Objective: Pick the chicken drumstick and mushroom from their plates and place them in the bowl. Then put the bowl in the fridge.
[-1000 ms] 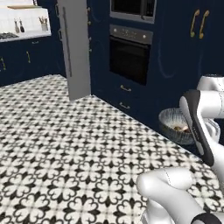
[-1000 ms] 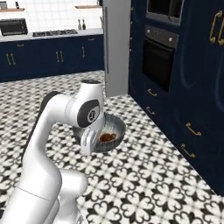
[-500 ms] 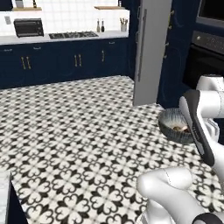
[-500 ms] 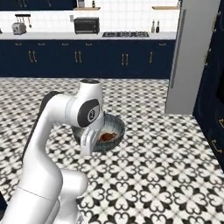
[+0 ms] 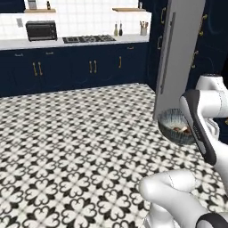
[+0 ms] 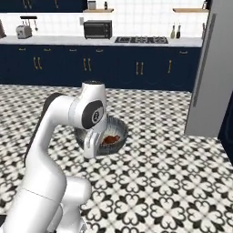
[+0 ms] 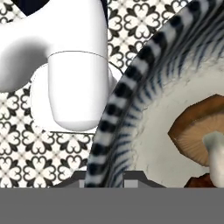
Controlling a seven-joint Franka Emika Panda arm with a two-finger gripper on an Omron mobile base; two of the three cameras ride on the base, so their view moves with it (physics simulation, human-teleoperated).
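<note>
**Base turned, bowl carried toward fridge**

Whole scene has shifted since a second ago: oven wall gone, back counter (image 6: 113, 42) now ahead, so the camera moved, not the things. Gripper (image 7: 105, 181) is clamped on the bowl (image 6: 117, 129) rim, one finger each side. Bowl rides just beside the arm above the patterned floor (image 5: 67, 147). Mushroom (image 7: 199, 133) lies cap-sideways inside the bowl, touching the chicken drumstick (image 6: 109, 139), a reddish lump. Fridge (image 5: 178, 53) stands right behind the bowl in the left base view, door edge near its rim.
</note>
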